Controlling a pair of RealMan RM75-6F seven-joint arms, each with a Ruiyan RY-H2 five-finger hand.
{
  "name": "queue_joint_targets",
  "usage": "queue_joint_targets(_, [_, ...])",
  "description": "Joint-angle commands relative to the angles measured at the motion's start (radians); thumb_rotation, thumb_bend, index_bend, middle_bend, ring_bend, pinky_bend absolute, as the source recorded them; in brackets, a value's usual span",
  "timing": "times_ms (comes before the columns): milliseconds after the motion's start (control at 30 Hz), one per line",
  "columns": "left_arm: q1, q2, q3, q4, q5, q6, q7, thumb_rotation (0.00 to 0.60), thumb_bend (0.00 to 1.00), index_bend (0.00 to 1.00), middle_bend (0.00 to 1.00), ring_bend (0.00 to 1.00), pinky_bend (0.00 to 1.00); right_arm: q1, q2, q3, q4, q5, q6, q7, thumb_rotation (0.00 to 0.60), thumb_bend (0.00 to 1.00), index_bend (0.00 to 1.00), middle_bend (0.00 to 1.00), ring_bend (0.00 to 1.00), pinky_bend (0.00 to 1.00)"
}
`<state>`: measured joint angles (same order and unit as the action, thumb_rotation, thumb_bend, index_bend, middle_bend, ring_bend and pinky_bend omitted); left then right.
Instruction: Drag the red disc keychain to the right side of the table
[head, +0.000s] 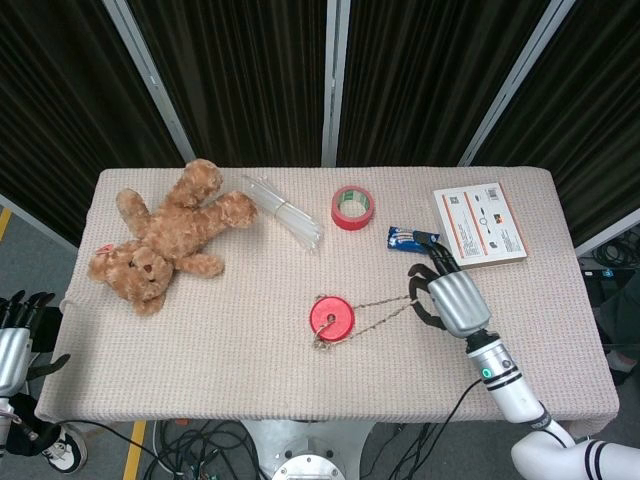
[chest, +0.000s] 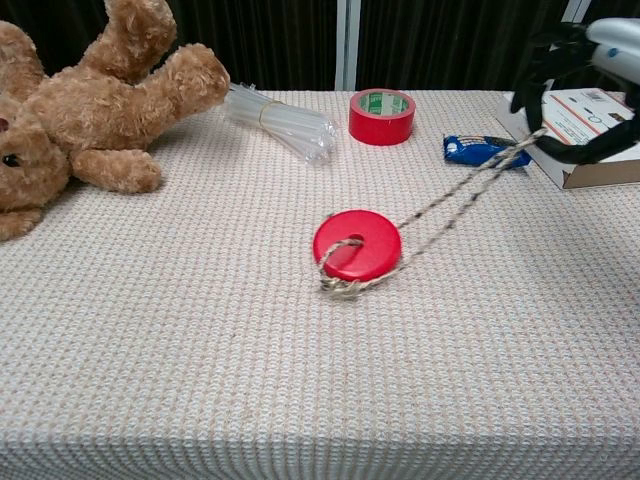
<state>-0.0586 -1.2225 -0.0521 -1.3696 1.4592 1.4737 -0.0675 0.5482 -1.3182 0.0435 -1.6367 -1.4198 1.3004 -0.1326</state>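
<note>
The red disc keychain lies flat near the table's middle, its cord knotted through the centre hole. A taut cord runs from it up and right to my right hand. That hand hooks the cord's end in its curled dark fingers, raised a little above the cloth. My left hand hangs off the table's left edge, fingers spread, holding nothing.
A brown teddy bear lies at the back left. A bundle of clear straws, a red tape roll, a blue snack packet and a white-orange box line the back.
</note>
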Motion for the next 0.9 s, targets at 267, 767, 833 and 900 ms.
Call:
queue_joint_targets(267, [-0.013,0.004,0.001,-0.034,0.012,-0.004,0.037,0.6,0.01,0.13,0.12,0.02,0.12,-0.148,0.111,-0.001,0.062,0.036,0.106,0.135,0.6,0.72,1.0,0.35,0.0,0.0])
queue_joint_targets(767, [-0.023,0.01,0.004,-0.078,0.01,-0.014,0.088,0.6,0.01,0.13,0.12,0.02,0.12,-0.268,0.171,0.062,0.217,0.149,0.111,0.287,0.6,0.72,1.0,0.35,0.0,0.0])
queue_joint_targets(833, [-0.025,0.01,0.005,-0.08,0.011,-0.014,0.091,0.6,0.01,0.13,0.12,0.02,0.12,-0.28,0.175,0.069,0.23,0.156,0.109,0.301,0.6,0.72,1.0,0.35,0.0,0.0])
queue_joint_targets(900, [-0.026,0.01,0.005,-0.083,0.012,-0.014,0.094,0.6,0.01,0.13,0.12,0.02,0.12,-0.29,0.178,0.075,0.241,0.159,0.109,0.311,0.6,0.72,1.0,0.35,0.0,0.0])
